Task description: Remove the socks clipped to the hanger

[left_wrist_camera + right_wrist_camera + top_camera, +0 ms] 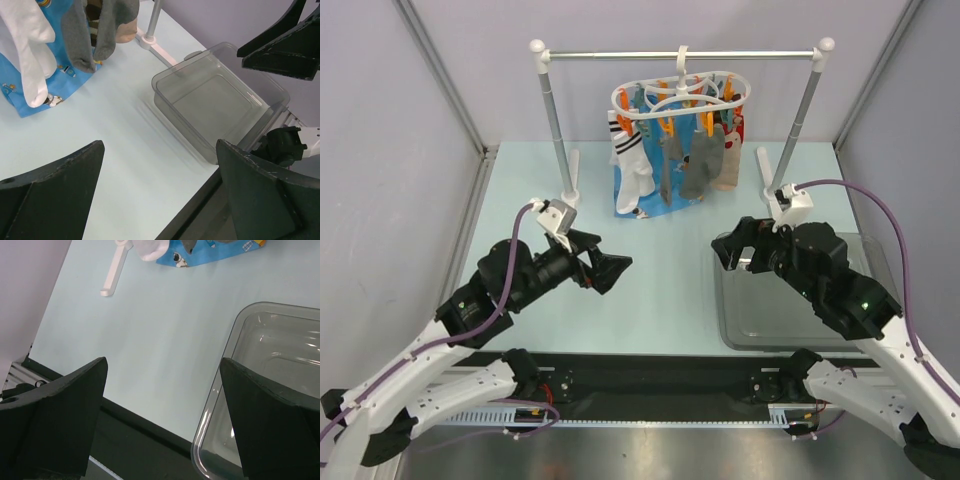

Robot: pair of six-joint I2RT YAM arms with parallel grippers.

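Note:
The white oval hanger (pixel 682 95) hangs by its hook from the rail, with orange clips holding several socks. A white sock with black stripes (pixel 632 160) is on the left, a grey sock (pixel 701 165) in the middle and a beige sock (pixel 728 165) on the right. The left wrist view shows the white sock (pixel 30 45) and the grey socks (pixel 80 40) at upper left. My left gripper (pixel 605 262) (pixel 160 185) is open and high over the table, short of the socks. My right gripper (pixel 735 245) (pixel 162 415) is open and empty at the tray's left edge.
A clear plastic tray (pixel 800 320) (pixel 170 75) (pixel 235 335) sits at the right front. The silver rail (pixel 680 53) stands on two white-capped posts. A blue cartoon-print cloth (pixel 640 195) (pixel 15 85) (pixel 210 255) hangs behind the socks. Grey walls enclose the table.

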